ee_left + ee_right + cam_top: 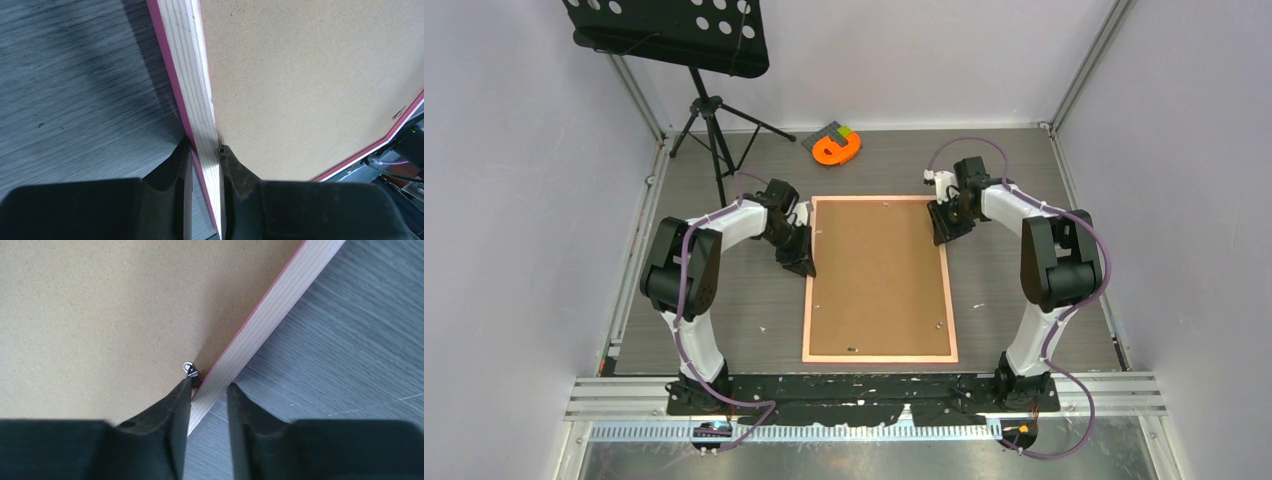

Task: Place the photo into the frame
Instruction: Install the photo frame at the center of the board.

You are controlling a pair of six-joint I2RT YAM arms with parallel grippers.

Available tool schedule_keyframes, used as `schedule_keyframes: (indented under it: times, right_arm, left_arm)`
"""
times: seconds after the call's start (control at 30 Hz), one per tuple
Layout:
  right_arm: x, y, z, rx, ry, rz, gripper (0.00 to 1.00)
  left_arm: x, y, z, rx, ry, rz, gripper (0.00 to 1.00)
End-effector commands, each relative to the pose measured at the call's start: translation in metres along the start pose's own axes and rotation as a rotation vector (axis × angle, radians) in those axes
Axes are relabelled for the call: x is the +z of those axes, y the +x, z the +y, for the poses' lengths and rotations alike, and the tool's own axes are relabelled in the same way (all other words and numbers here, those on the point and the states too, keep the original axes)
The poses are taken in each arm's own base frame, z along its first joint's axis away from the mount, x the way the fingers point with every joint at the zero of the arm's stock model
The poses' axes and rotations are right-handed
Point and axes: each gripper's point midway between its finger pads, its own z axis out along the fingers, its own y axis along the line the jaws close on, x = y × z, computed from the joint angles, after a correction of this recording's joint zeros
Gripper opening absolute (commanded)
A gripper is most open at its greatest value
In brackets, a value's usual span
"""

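Note:
The frame (807, 300) lies flat on the table with its back up. A plain brown backing board (879, 275) fills it. The photo is hidden. My left gripper (802, 262) is at the frame's left rail, about midway along it. In the left wrist view its jaws (205, 147) are closed on the pale wooden rail (192, 75), one finger on each side. My right gripper (944, 232) is at the right rail near the far corner. In the right wrist view its jaws (210, 385) are partly open around the rail (270, 315), and the inner finger (175, 405) sits by a small metal tab (189, 368).
An orange tape-like object (837, 149) with a green and grey piece lies at the far edge of the table. A black music stand (709, 110) on a tripod stands at the back left. White walls close in the table on three sides.

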Motion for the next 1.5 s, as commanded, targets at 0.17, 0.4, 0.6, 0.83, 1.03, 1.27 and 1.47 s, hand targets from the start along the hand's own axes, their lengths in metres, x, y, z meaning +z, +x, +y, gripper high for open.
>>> schedule_keyframes:
  times: [0.17, 0.4, 0.6, 0.83, 1.03, 1.27, 1.47]
  right_arm:
    - [-0.013, -0.032, -0.006, 0.043, -0.005, -0.112, 0.56]
    - [-0.021, -0.029, -0.005, 0.097, -0.001, -0.106, 0.61]
    - [-0.020, -0.021, -0.004, 0.083, 0.000, -0.086, 0.57]
    - [-0.016, -0.014, -0.003, 0.067, -0.011, -0.070, 0.52]
    - [-0.011, -0.015, -0.003, 0.070, -0.018, -0.069, 0.49]
    - [-0.008, -0.013, -0.002, 0.072, -0.026, -0.064, 0.45]
    - [-0.006, -0.007, 0.000, 0.073, -0.033, -0.053, 0.45]
  left_arm:
    - [0.010, 0.003, 0.016, 0.018, -0.040, 0.012, 0.00]
    - [0.009, 0.002, 0.014, 0.018, -0.033, 0.008, 0.00]
    - [0.009, 0.002, 0.013, 0.019, -0.029, 0.007, 0.00]
    - [0.009, 0.002, 0.013, 0.018, -0.030, 0.007, 0.00]
    - [0.009, 0.002, 0.014, 0.016, -0.031, 0.009, 0.00]
    - [0.010, 0.002, 0.014, 0.015, -0.032, 0.013, 0.00]
    - [0.010, 0.002, 0.014, 0.016, -0.030, 0.013, 0.00]
